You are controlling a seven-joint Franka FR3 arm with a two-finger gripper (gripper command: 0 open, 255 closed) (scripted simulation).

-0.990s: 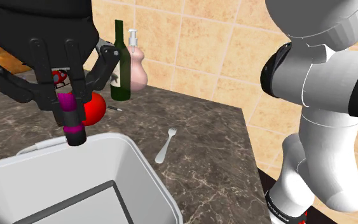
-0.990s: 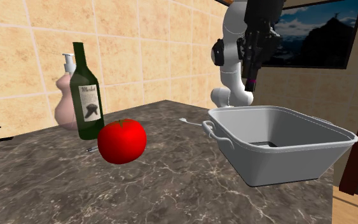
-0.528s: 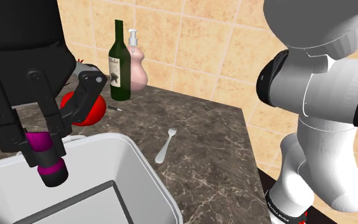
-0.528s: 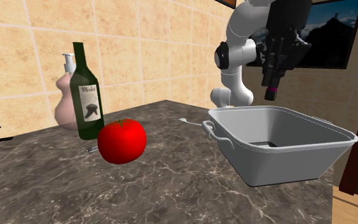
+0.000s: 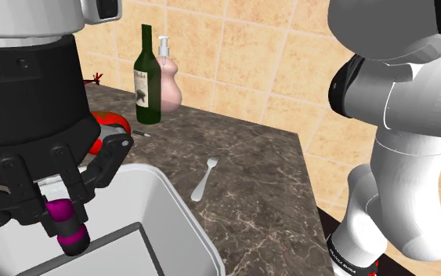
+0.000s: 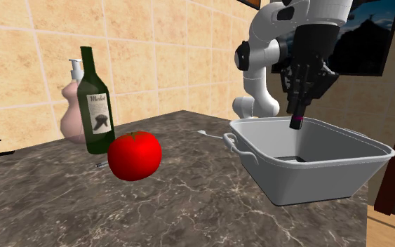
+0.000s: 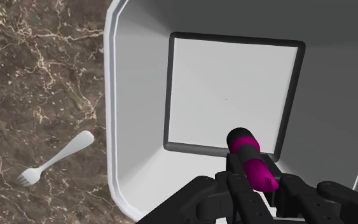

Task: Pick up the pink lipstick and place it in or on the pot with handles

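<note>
The all-black two-finger gripper [image 5: 63, 223] [image 6: 298, 114] [image 7: 255, 184] hangs over the open mouth of the pale grey rectangular pot with handles [image 5: 181, 202] [image 6: 308, 179] [image 7: 110, 114]. Its fingers are clamped on the magenta-and-black lipstick tube [image 5: 70, 229] [image 6: 297, 123] [image 7: 250, 159], whose lower end points down at about rim level, above the pot's flat floor. The pot sits on the dark veined marble surface [image 5: 250, 172] [image 6: 189, 203]. In the shoulder view a white fork [image 5: 204, 179] [image 7: 55, 159] lies just off the pot's rim at its 2 o'clock. In the second exterior view a red tomato [image 6: 134, 155] rests at the pot's 9 o'clock, with a dark green wine bottle [image 6: 95, 105] and a pink soap dispenser [image 6: 71, 112] at the tomato's 11 o'clock.
</note>
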